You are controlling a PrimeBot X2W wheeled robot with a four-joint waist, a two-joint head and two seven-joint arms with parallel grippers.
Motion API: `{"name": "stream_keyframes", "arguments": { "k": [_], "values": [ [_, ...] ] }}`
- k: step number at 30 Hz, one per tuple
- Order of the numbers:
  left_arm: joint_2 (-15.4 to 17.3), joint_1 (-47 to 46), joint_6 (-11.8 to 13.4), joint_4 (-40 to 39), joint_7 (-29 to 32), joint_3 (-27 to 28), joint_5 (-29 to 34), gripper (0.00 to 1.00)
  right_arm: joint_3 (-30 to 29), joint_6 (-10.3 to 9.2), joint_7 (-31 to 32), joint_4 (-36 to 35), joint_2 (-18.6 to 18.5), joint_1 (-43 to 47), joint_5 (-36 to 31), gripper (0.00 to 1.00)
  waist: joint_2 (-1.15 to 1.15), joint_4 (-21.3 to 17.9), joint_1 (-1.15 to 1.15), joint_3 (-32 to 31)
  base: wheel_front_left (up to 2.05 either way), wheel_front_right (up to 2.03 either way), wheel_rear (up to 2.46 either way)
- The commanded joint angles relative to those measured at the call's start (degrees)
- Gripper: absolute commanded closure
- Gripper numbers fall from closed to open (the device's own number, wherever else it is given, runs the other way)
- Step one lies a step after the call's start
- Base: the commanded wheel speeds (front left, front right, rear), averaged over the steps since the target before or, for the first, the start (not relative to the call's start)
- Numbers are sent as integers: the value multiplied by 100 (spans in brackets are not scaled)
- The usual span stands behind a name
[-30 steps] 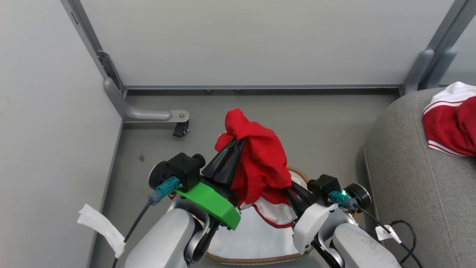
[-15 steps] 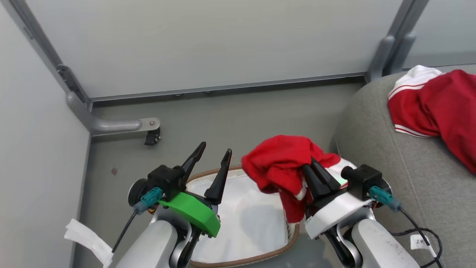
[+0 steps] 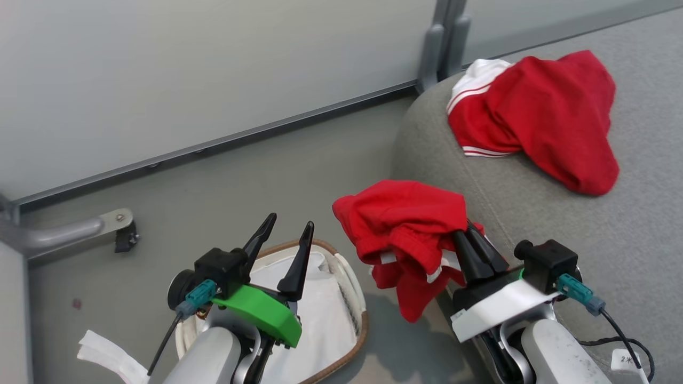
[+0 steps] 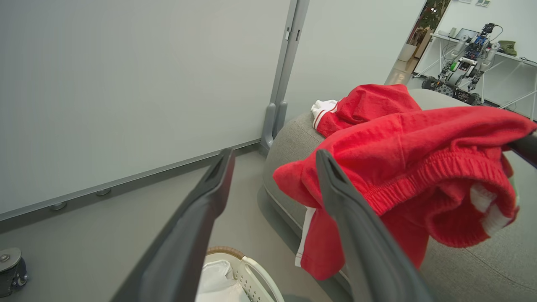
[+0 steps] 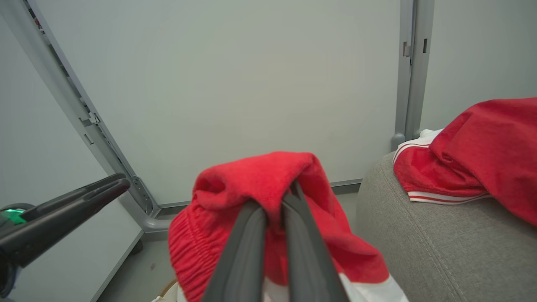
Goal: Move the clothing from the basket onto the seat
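Currently the right gripper (image 3: 469, 230) is clamped tight on the clothing (image 3: 405, 224). The bunched red fabric hangs from it above the floor (image 3: 240, 176), at the seat's (image 3: 533, 224) rounded edge and off to the side of the basket (image 3: 364, 320); contact with the seat unclear. Left gripper (image 3: 291, 221) has jaws spread wide, holding nothing, over the basket. 1 more red garment (image 3: 539, 117) lies on the seat.

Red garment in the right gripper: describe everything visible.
The red garment is soft, fleecy-looking fabric with a ribbed elastic band and white panels low down. Bunched, it drapes over the shut right gripper, which pinches a fold. It hangs beside the rounded edge of the seat, clear of the basket; seat contact is unclear.
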Motion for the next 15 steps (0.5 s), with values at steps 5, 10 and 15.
{"name": "stream_keyframes", "arguments": {
  "k": [5, 10, 15],
  "values": [
    [50, 131, -18, -25, 4, 34, 71, 0, -126, -6, -13, -218, -17, 85, -62, 100, 0, -1224, 0, 168, 0, 0, 0],
    [124, 88, -18, -93, 4, -7, 108, 0, -353, -6, -13, -449, -15, 99, -161, 100, 0, -1595, 0, 319, 0, 0, 0],
    [213, -45, -18, -136, 4, -52, 116, 0, -622, -6, -13, -699, -8, -253, -679, 100, 0, -1735, 0, 553, 0, 0, 0]
  ]
}}
